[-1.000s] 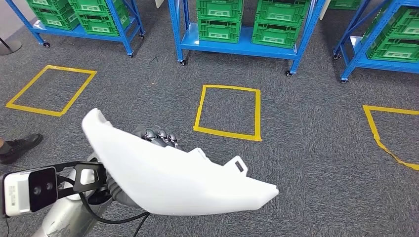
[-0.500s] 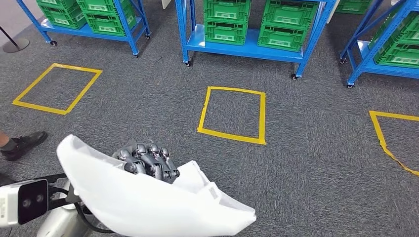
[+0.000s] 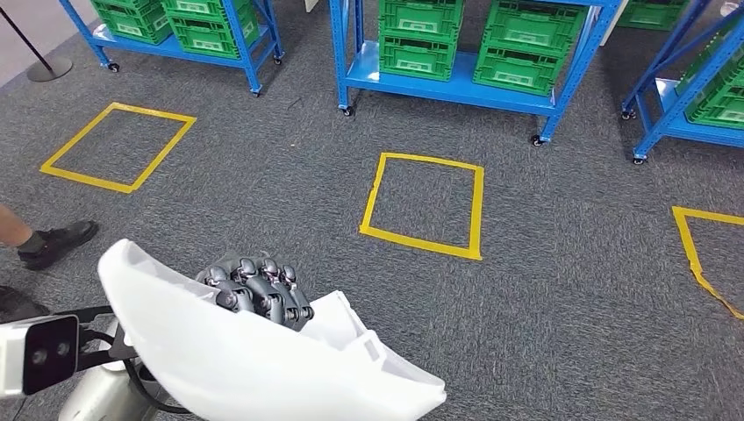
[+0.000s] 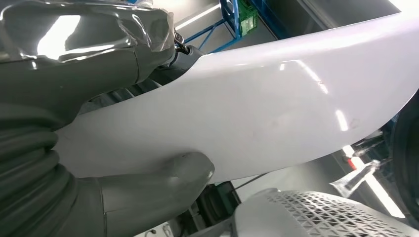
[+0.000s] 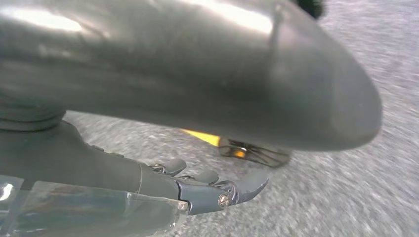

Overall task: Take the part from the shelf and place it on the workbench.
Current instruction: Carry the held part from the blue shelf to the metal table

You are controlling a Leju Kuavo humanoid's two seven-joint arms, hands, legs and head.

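Note:
A large white curved plastic part (image 3: pixel 263 368) fills the lower left of the head view, low in front of my body. My left hand (image 3: pixel 254 289) grips it, dark fingers curled over its upper edge. In the left wrist view the part (image 4: pixel 276 108) runs across the picture, with the thick grey thumb (image 4: pixel 168 177) pressed against its glossy side. My right hand (image 5: pixel 197 187) hangs over grey carpet, its fingers stretched out and holding nothing.
Blue wheeled shelves with green crates (image 3: pixel 447 44) line the far side of the carpet. Yellow taped squares (image 3: pixel 425 202) mark the floor, one straight ahead, others left and right. A person's shoe (image 3: pixel 57 241) is at the left edge. A post's round base (image 3: pixel 48 66) stands far left.
The whole picture has shifted, so the camera moved. The part now sits lower in the view, more tipped, with the hand's fingers plainer above it. The person's foot reaches further in.

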